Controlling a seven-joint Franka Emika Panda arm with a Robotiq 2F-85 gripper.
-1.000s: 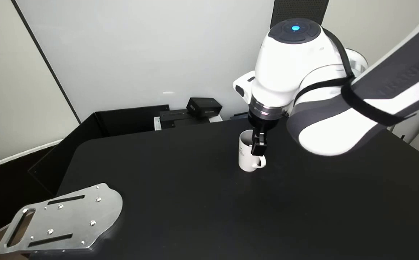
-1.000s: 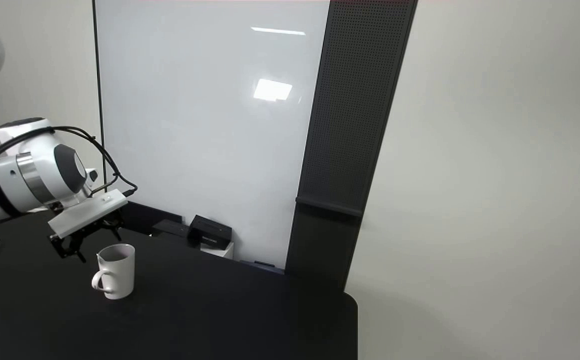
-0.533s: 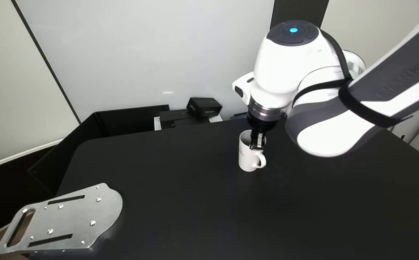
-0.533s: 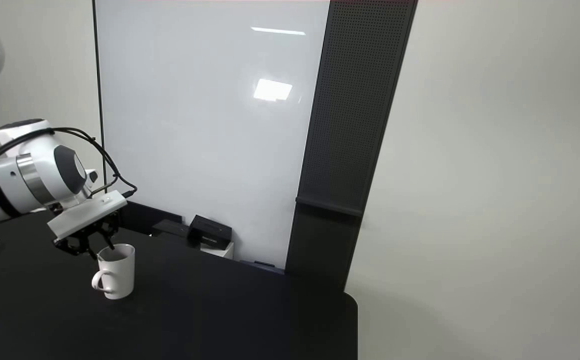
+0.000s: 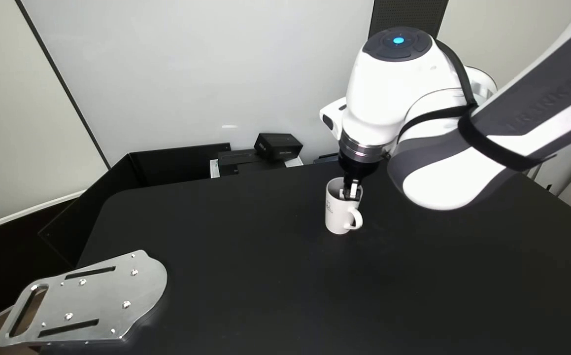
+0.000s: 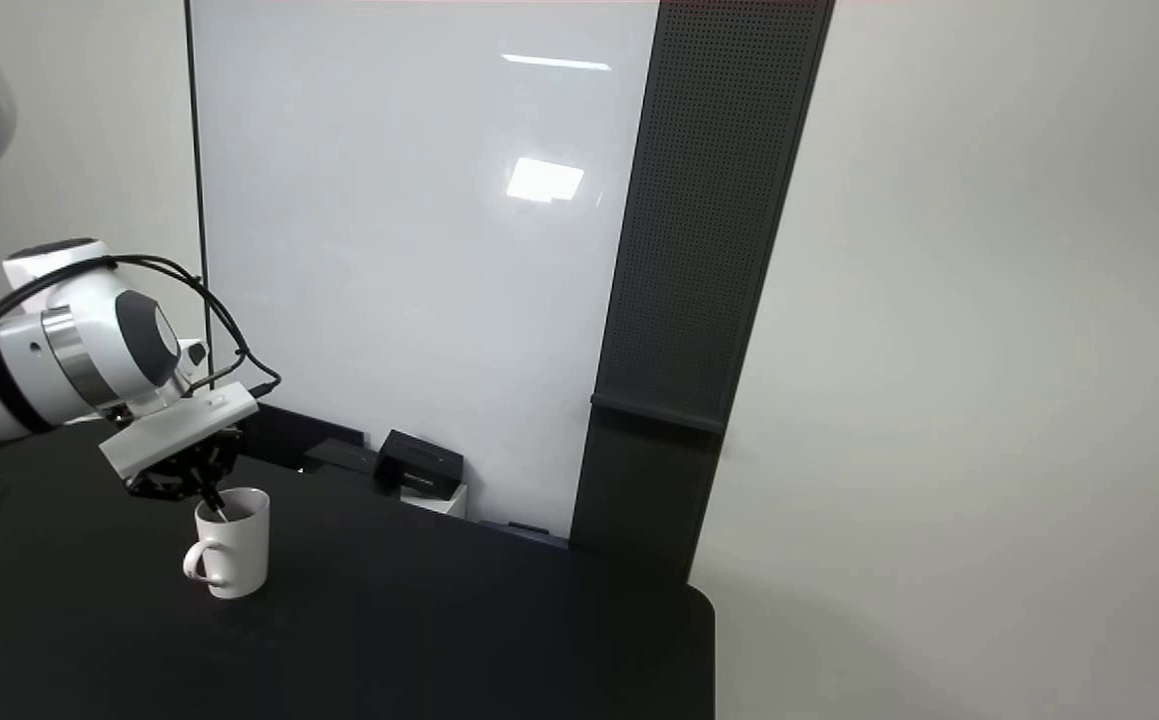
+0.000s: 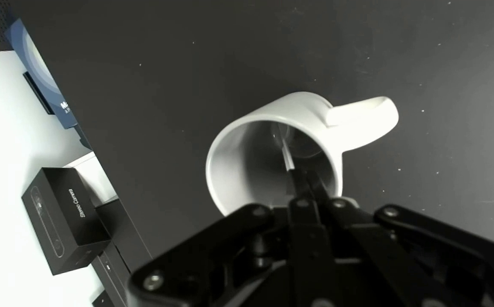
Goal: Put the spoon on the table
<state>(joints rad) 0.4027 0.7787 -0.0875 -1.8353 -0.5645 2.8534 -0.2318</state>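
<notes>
Pinching slender spoon (image 7: 287, 157), inside cylindrical mug (image 6: 241, 556), black end effector (image 7: 305, 172)

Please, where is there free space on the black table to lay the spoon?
In an exterior view, the table shows bare room between the metal plate and the mug, and below the mug to the picture's bottom edge. It is crowded at the mug, where the gripper holds the spoon.

One spoon (image 7: 287, 156), one mug (image 5: 337, 216), one gripper (image 7: 305, 175), one table (image 5: 246, 276), one metal plate (image 5: 99, 298)
</notes>
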